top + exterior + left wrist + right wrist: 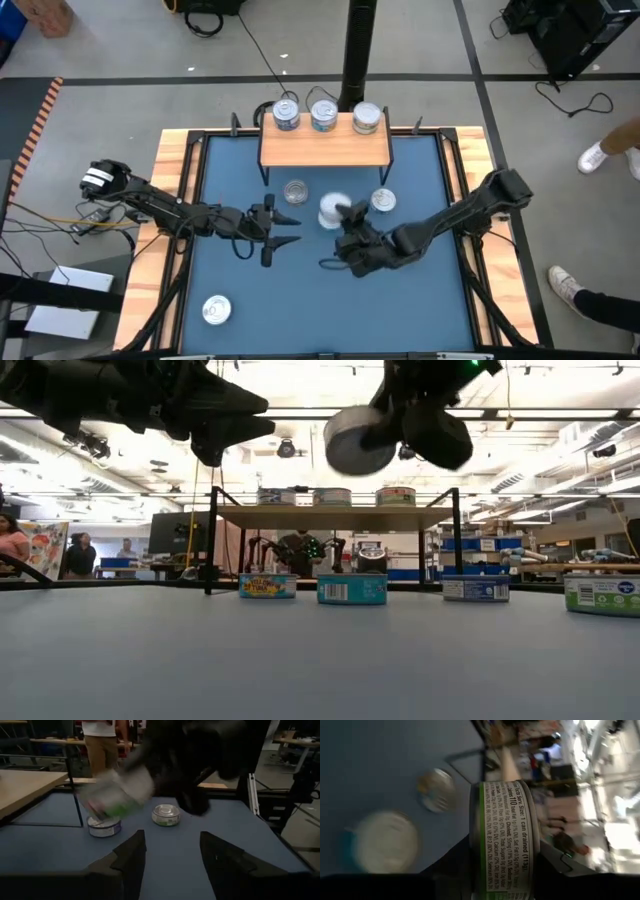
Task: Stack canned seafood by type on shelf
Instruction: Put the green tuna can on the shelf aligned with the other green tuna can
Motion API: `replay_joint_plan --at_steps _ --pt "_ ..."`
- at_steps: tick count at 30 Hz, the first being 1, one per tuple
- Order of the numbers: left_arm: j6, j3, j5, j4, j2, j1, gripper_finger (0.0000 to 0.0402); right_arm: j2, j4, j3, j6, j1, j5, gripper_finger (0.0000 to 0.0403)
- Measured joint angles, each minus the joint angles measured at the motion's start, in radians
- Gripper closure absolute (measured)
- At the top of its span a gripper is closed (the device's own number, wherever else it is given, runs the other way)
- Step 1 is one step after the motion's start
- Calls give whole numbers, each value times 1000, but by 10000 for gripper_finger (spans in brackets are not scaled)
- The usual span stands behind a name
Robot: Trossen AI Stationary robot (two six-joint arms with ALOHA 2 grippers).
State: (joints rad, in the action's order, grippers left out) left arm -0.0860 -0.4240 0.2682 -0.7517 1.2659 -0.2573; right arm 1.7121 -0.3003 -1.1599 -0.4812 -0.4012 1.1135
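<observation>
The right gripper [338, 212] holds a tin [331, 211] clamped between its fingers, lifted above the blue worktop [300, 290] just in front of the shelf [325, 147]. The low view shows this tin [358, 439] tipped on edge, flat face toward the camera, higher than the three tins on the shelf board. The right wrist view alone shows its green-edged nutrition label [508, 837], rim upright between the fingers. The left gripper [290, 229] hovers nearby over the worktop, fingers spread and empty. Four tins lie below; another [216, 310] lies well apart near the front edge
</observation>
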Motion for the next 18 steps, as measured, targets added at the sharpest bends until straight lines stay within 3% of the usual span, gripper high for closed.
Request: replay_joint_plan --at_steps 8,18 --pt "2 0 9 -15 0 2 211 -114 -39 0 -171 171 57 261" --pt "6 0 15 -29 1 2 211 -117 -89 0 -192 392 -11 261"
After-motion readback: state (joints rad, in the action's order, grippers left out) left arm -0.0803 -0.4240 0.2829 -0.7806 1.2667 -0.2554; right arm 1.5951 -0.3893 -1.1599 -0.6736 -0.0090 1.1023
